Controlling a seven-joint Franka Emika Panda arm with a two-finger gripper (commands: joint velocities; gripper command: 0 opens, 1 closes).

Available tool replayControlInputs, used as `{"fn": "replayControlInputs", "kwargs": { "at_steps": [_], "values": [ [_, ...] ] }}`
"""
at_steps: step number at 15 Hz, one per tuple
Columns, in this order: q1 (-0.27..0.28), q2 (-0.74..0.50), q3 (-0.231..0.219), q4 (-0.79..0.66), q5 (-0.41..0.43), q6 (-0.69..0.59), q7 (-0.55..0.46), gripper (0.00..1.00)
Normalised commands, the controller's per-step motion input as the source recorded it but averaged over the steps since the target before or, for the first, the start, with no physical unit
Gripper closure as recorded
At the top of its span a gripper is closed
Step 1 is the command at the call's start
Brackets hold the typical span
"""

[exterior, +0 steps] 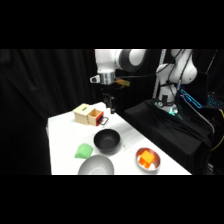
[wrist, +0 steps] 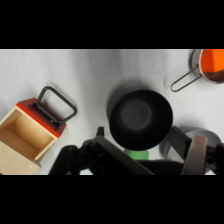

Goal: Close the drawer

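The little tan wooden box (exterior: 83, 112) stands at the table's far left. Its orange-red drawer (exterior: 95, 117) is pulled out toward the middle, dark loop handle (exterior: 103, 120) leading. My gripper (exterior: 109, 106) hangs just right of and above the handle, touching nothing. In the wrist view the drawer (wrist: 46, 119) lies at the left with its tan inside showing and its handle (wrist: 57, 103) pointing up. My gripper (wrist: 137, 136) is open, its fingers (wrist: 100, 134) wide apart and empty, above the black bowl (wrist: 140, 115).
The black bowl (exterior: 107, 140) sits mid-table, close in front of the drawer. A green block (exterior: 84, 150) and a grey bowl (exterior: 96, 165) lie nearer the front edge. A metal cup holding something orange (exterior: 147, 159) stands front right, its wire handle (wrist: 182, 80) sticking out.
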Motion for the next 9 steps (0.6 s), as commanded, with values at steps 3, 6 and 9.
{"fn": "replayControlInputs", "kwargs": {
  "at_steps": [3, 6, 9],
  "values": [
    [-0.082, 0.05, -0.04, -0.15, 0.179, 0.38, 0.25, 0.0],
    [-0.068, 0.1, -0.025, -0.09, 0.169, 0.38, 0.25, 0.0],
    [-0.056, 0.13, -0.02, -0.05, 0.138, 0.34, 0.24, 0.0]
  ]
}}
